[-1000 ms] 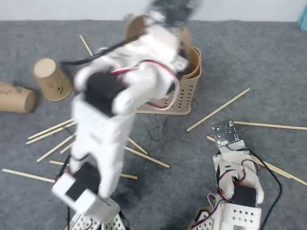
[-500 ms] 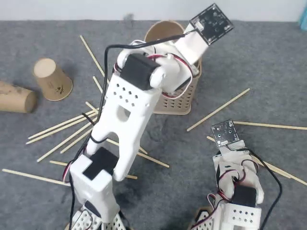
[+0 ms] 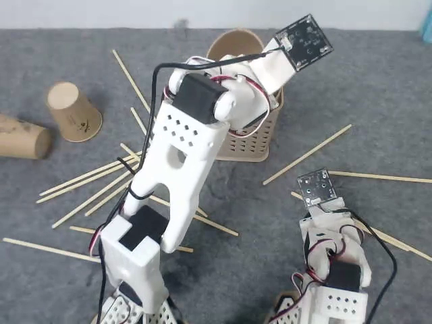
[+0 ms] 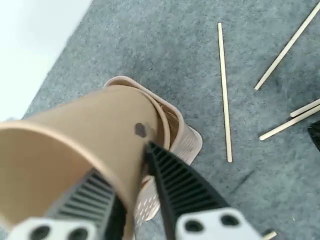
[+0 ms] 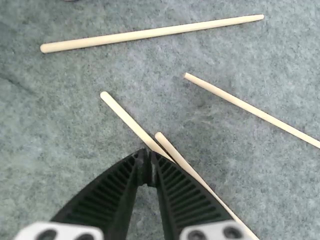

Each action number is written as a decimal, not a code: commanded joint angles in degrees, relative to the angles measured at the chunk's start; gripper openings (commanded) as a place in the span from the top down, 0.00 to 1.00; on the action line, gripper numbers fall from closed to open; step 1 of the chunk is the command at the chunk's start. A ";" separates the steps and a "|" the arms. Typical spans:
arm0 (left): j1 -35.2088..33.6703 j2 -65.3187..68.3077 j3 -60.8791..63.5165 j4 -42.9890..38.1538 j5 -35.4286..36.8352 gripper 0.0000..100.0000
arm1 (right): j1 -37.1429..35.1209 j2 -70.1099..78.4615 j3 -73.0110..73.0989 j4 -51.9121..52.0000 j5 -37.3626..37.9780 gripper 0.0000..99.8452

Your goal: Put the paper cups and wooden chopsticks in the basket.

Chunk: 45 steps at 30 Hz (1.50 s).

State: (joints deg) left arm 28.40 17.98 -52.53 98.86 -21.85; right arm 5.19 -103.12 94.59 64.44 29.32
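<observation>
Hovering above the basket (image 3: pixel 255 145), my left pincer (image 4: pixel 131 170) was clamped across one wall of a paper cup (image 4: pixel 75 140): light, thin, easily crushed, so I judged a gentle rim pinch best. My right pincer (image 5: pixel 149 170) sat together over stiff, thin wooden chopsticks (image 5: pixel 125 116), best taken mid-length.
</observation>
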 commanded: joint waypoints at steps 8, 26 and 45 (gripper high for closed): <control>-0.62 -9.05 -1.71 1.67 0.00 0.80 | -0.13 -0.84 -0.26 -0.57 0.35 0.99; -4.04 -24.79 4.62 1.05 32.18 0.98 | -0.22 -0.84 -0.26 -0.22 0.35 0.99; -2.81 -50.02 79.69 -64.97 34.64 0.99 | -0.22 -0.84 -0.26 -0.48 0.35 0.99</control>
State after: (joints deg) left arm 25.32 -31.25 21.93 43.65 12.00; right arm 5.19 -103.12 94.59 64.44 29.32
